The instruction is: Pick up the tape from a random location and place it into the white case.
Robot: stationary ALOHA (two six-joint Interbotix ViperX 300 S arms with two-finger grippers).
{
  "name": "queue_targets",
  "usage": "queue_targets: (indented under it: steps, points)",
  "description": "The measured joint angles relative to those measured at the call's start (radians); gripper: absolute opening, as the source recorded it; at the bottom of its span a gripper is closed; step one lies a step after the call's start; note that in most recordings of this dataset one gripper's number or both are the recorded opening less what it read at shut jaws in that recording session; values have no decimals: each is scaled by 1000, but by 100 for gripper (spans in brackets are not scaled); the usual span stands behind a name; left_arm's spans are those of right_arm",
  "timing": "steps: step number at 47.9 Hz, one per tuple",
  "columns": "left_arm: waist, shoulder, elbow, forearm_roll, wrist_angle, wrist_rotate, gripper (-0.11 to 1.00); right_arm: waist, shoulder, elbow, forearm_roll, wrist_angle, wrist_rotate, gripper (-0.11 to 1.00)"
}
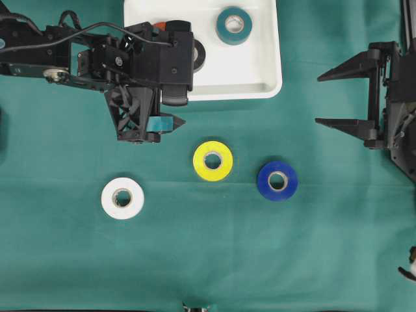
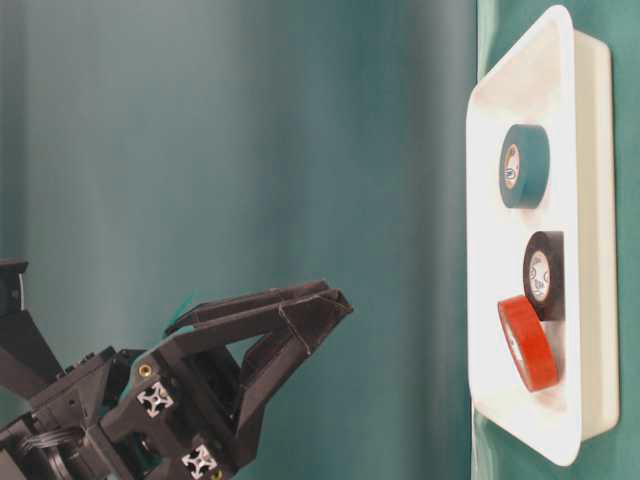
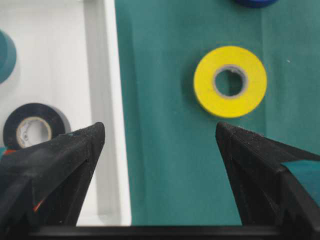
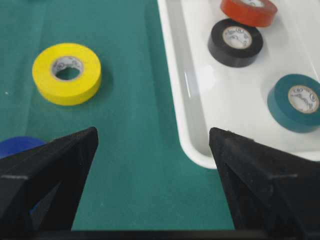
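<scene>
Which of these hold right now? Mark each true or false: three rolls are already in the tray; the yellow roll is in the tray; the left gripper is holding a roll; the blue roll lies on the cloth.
1. Three rolls lie in the white case: teal roll, black roll, red roll. True.
2. The yellow roll is in the case. False: it lies on the green cloth.
3. The left gripper holds a roll. False: open, empty.
4. The blue roll lies on the cloth. True.

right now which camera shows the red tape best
The right wrist view: the red tape lies unobstructed in the white tray beside the black roll, though cut by the top edge. The table-level view shows it whole but edge-on. Overhead, the left arm hides all but a sliver; the left wrist view barely shows it.
</scene>
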Motion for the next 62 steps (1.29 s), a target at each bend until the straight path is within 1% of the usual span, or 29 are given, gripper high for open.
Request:
queue_targets:
  steps: [23,35,45,57,62]
  points:
    - [-2,-118,40,0,2,0,99,2,0,-21,0,26,2,90]
    - [6,-216,94,0,-9,0,99,0,0,-21,2,28,2,90]
    - [20,-310,181,2,-72,0,98,0,0,-21,0,26,2,90]
    - [20,-471,311,-5,-212,-2,98,0,-3,-23,-2,26,2,90]
    - [20,-518,374,-6,-273,-2,98,2,-6,-26,-3,17,2,90]
